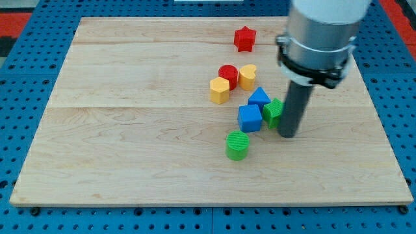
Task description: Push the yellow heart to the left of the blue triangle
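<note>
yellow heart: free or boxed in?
Boxed in: the yellow heart touches the red cylinder, with the blue triangle just below.

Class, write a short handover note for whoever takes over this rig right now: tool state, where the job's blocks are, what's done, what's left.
Tool: my tip is down on the board, right beside the green block, at the cluster's right.
Yellow heart: above the blue triangle, slightly left, against the red cylinder.
Done: nothing settled; heart isn't left of the triangle yet.
Left: bring the tip round to the heart and push it down-left, to the triangle's left side.
</note>
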